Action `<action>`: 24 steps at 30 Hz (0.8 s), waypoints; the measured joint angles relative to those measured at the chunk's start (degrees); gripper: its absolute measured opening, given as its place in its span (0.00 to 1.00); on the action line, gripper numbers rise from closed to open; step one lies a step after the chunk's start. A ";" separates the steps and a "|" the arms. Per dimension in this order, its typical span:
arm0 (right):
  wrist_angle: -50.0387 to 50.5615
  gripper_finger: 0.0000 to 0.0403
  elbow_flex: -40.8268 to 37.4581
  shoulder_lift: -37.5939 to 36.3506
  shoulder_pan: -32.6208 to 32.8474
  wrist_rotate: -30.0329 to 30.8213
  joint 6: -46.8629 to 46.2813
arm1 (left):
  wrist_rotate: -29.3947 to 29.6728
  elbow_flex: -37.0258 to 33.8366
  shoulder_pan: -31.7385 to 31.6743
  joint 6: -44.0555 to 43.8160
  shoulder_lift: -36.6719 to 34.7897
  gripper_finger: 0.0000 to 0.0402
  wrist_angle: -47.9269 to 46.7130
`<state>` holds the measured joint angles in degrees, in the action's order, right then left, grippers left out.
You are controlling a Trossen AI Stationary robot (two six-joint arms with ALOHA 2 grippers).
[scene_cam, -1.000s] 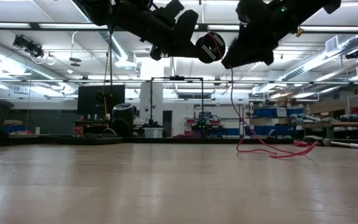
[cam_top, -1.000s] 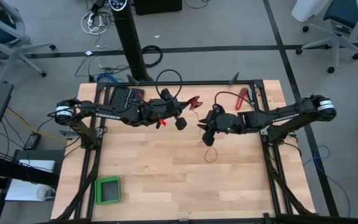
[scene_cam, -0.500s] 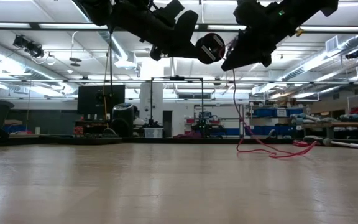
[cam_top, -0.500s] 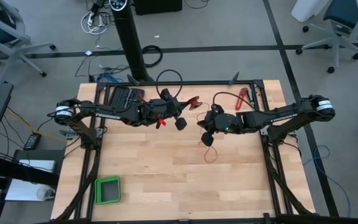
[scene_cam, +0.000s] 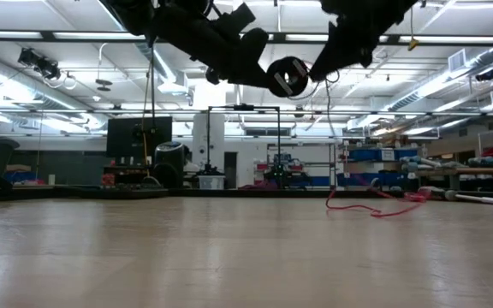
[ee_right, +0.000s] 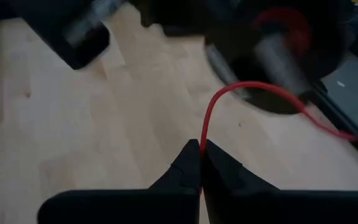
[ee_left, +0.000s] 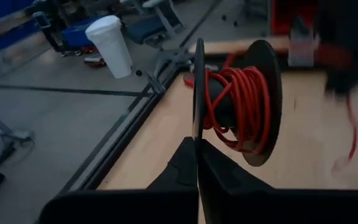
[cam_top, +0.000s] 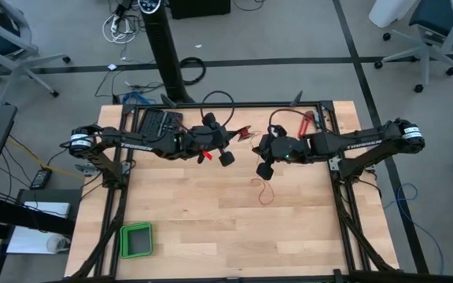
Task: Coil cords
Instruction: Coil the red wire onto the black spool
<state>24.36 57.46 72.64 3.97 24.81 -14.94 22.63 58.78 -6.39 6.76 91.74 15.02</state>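
Two dark robot arms meet above the far middle of a wooden table, winding a thin red cord onto a black spool. The left gripper, its fingers pressed fully together on the edge of one spool flange, holds the reel up off the wood, several turns of the cord already lying around its hub. Just to the right of it the right gripper is likewise closed tight, pinching the cord between its fingertips; from that pinch the strand arcs up and across towards the spool, while the loose remainder drops from the gripper to the table and trails in a small squiggle on the near side of it, seen from overhead as a red loop. In the table-level view the spool hangs high with the slack tail lying on the boards to the right and farther back. The relation that matters is short and plain: the held stretch of cord runs from the right gripper leftward to the reel, whose axle looks to lie roughly front to back, across that same left-right line, so the next turn probably calls for the right arm, the one on the cord, to carry its pinch around the hub
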 joint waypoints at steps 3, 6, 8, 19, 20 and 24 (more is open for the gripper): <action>1.19 0.00 2.03 -0.02 -0.02 0.65 0.76 | -0.87 0.00 0.02 3.90 0.00 0.00 -2.75; -2.84 0.00 2.57 0.03 -0.08 0.69 3.12 | -0.72 0.00 -0.15 4.86 0.36 0.00 -4.14; -5.28 0.00 2.59 0.03 -0.30 0.60 4.55 | 0.19 0.00 -0.31 3.83 0.48 0.00 -4.56; -16.41 0.00 2.59 6.40 -0.81 -4.70 9.91 | 1.23 0.02 -0.28 -3.23 0.48 0.00 -2.78; -16.41 0.00 2.59 7.11 -0.87 -4.93 9.73 | 1.23 0.02 -0.28 -4.24 0.48 0.00 -2.78; -17.63 0.00 2.59 9.43 -0.85 -4.89 9.71 | 1.17 0.02 -0.33 -8.69 0.48 0.00 -1.90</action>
<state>6.73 60.05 82.07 3.12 19.92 -5.23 23.80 58.81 -6.72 -1.93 92.23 13.12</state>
